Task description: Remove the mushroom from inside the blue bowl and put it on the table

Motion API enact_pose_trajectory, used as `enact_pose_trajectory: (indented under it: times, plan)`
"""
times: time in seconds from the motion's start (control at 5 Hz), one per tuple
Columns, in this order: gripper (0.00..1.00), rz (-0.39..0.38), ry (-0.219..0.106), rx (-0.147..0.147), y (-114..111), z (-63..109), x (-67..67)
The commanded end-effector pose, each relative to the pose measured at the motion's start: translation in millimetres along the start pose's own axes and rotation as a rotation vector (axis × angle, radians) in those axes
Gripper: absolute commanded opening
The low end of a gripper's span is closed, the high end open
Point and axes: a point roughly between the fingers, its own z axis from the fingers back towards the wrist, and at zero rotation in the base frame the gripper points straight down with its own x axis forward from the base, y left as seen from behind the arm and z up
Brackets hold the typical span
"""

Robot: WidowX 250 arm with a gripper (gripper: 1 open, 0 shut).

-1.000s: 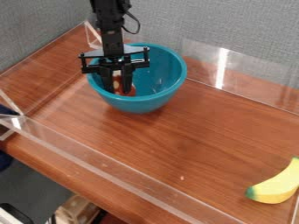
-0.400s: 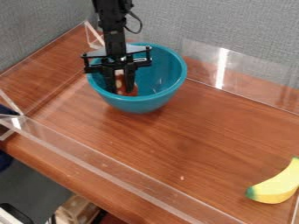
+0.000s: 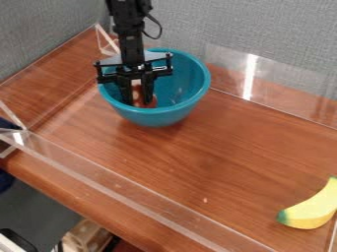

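Note:
The teal-blue bowl (image 3: 161,102) stands on the wooden table (image 3: 198,157) at the back left. My black gripper (image 3: 140,97) reaches straight down into the bowl, its fingers close together. Between the fingertips shows a reddish-brown and cream bit, the mushroom (image 3: 144,99), which the gripper is shut on, just above the bowl's floor. The arm hides most of it.
A yellow banana (image 3: 313,207) lies at the front right corner. Clear acrylic walls (image 3: 118,182) border the table on all sides.
The gripper has shifted a little right inside the bowl, mushroom still between its fingers. Bowl and banana have not moved.

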Motion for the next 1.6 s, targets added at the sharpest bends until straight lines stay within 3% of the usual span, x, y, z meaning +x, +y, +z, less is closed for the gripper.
enact_pose_trajectory:
  times: [0.0,0.8,1.4]
  plan:
    - [0.0,-0.017,-0.061,-0.026,-9,21.2,4.4]
    - [0.0,-0.014,-0.08,-0.04,-13,36.3,2.2]
    - [0.0,-0.006,-0.097,-0.045,-16,38.1,1.8]
